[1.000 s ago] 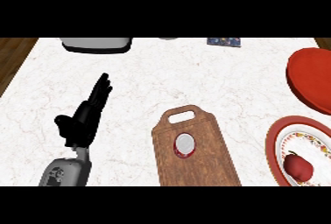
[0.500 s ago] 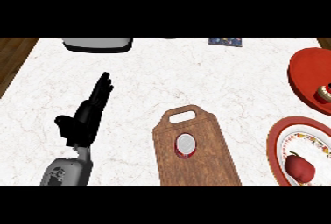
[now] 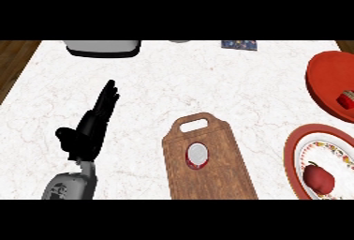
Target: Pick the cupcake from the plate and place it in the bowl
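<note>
The left robot hand (image 3: 88,132) rested at the left of the table (image 3: 207,84), fingers straight and spread slightly, thumb out to the side, holding nothing. The right robot hand did not show. To its right lay a wooden board (image 3: 207,164) with a handle slot at its far end and a small red-rimmed white disc (image 3: 198,155) on it. Further right, at the edge, sat a patterned plate (image 3: 304,159) carrying a red apple-like thing (image 3: 319,178). Beyond it, the red bowl (image 3: 328,79) held what looked like the cupcake (image 3: 347,99), cut off by the view's edge. At the far edge stood a grey appliance (image 3: 104,48) and a dark patterned item (image 3: 239,45)
</note>
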`<move>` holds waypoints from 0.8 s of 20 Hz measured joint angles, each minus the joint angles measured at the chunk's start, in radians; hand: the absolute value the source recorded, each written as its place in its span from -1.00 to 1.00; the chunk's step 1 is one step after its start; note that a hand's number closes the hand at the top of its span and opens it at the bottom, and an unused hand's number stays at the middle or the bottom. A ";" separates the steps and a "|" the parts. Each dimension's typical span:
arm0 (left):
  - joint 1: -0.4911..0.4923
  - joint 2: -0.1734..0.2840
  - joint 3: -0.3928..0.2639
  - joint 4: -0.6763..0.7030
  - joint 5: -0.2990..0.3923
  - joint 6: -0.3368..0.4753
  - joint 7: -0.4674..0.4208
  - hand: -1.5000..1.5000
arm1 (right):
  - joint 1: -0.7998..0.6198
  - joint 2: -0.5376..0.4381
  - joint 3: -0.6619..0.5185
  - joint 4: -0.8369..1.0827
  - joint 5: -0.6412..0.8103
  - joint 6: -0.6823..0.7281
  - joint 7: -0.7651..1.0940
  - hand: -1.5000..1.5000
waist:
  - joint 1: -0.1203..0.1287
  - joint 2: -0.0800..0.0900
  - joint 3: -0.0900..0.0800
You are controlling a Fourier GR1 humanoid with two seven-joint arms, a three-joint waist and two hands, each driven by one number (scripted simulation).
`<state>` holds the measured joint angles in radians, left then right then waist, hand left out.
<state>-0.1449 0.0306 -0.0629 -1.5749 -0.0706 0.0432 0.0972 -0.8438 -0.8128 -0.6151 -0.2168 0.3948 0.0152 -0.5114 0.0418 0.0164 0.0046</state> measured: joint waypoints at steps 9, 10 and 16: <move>-0.003 0.021 0.031 0.025 0.013 -0.014 -0.014 0.00 | 0.032 -0.113 -0.107 0.050 -0.126 0.191 0.039 -1.00 | -0.014 -0.003 -0.001; -0.017 0.016 0.030 0.034 0.008 -0.006 -0.011 0.00 | 0.041 -0.118 -0.115 0.053 -0.137 0.212 0.034 -1.00 | -0.015 -0.003 -0.001; -0.040 0.010 0.032 0.052 -0.001 0.006 -0.008 0.00 | 0.142 -0.147 -0.150 0.058 -0.193 0.360 -0.028 -1.00 | -0.020 -0.004 0.000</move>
<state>-0.1851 0.0403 -0.0305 -1.5229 -0.0711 0.0490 0.0891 -0.7016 -0.9594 -0.7649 -0.1584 0.2017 0.3749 -0.5389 0.0218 0.0125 0.0044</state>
